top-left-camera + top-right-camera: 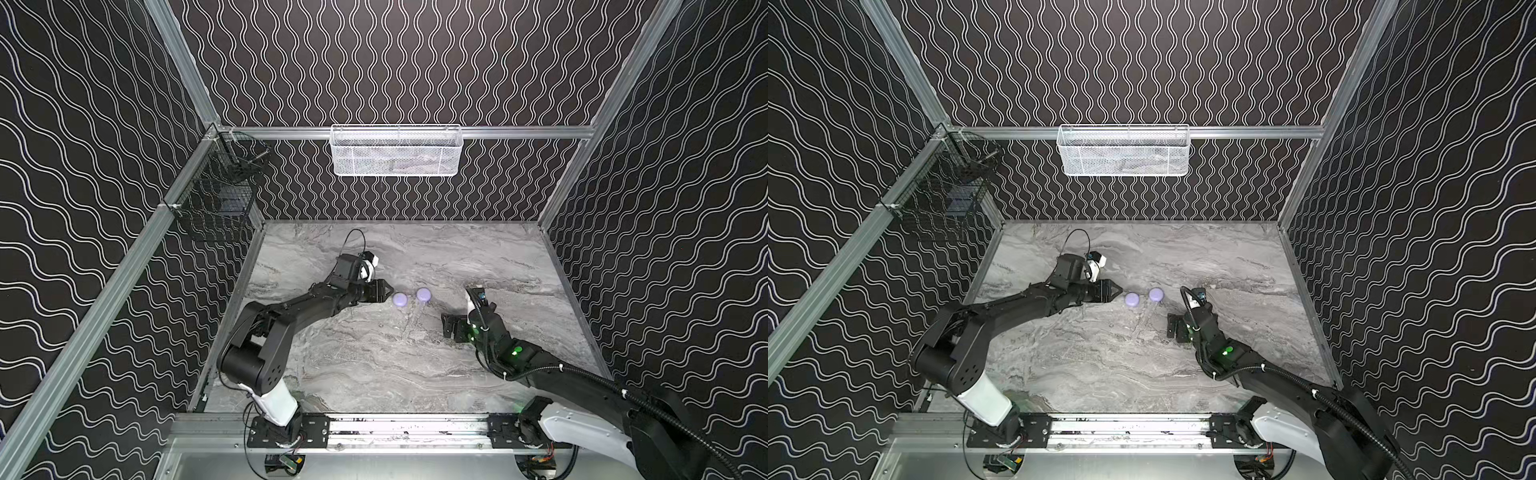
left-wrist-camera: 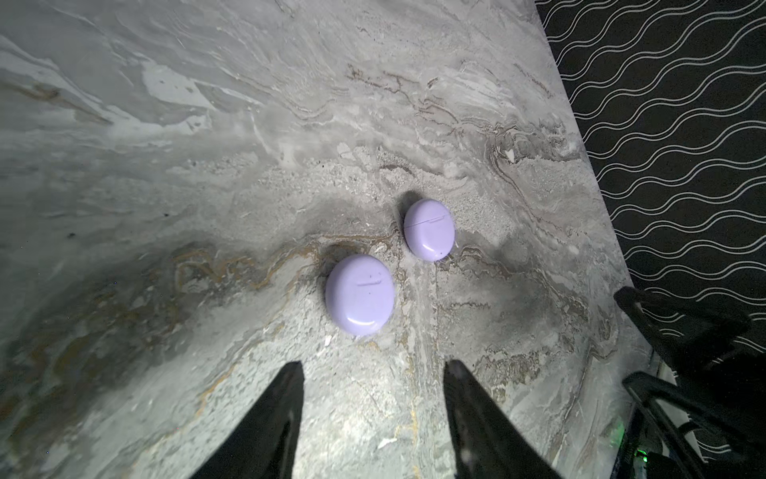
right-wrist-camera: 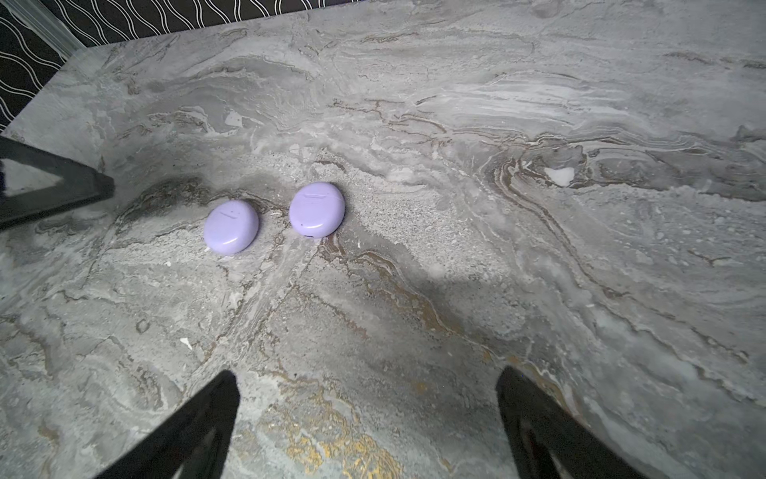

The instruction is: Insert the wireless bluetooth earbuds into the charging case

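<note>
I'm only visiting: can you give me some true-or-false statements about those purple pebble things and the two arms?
1. Both round glossy lavender plastic cases lie closed on the grey marble-patterned tabletop. True.
2. The cases touch each other. False: bare tabletop shows between them.
3. The left tool grips a case. False: its fingers stand apart and empty, short of the nearer case.
4. The right tool is open and empty. True.
5. A white mesh basket hangs on the back wall. True.
</note>
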`<action>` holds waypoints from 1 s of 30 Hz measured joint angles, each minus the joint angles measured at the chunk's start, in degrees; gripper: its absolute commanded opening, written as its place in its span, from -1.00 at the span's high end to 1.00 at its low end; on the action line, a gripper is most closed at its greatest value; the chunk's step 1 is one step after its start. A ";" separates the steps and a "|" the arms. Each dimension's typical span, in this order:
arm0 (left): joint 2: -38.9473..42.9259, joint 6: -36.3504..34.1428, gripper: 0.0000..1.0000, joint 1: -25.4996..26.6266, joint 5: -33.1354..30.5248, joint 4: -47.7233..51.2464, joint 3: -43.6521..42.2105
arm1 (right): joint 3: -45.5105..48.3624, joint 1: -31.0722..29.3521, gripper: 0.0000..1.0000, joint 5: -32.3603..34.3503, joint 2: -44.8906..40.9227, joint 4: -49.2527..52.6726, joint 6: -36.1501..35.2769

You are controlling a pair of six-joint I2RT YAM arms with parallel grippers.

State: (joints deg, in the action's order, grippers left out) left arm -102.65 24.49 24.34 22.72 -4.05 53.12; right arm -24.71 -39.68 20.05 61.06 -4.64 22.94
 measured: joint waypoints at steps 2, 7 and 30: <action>3.26 -0.68 -0.43 0.07 -1.49 0.74 -0.90 | 0.15 0.04 -0.98 0.04 -0.42 -0.09 0.00; 9.01 -2.23 -0.64 1.66 -5.18 1.68 -1.51 | 0.81 0.42 -0.99 0.94 -1.33 -0.35 0.22; 27.82 -9.86 -0.98 13.49 -34.53 5.18 -9.86 | -5.88 5.01 -0.99 7.17 -9.92 3.80 1.75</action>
State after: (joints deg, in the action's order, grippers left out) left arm -74.83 14.63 37.82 -11.81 1.13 43.27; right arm -30.59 -34.68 27.22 51.13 -0.84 24.69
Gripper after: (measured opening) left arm 0.989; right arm 0.993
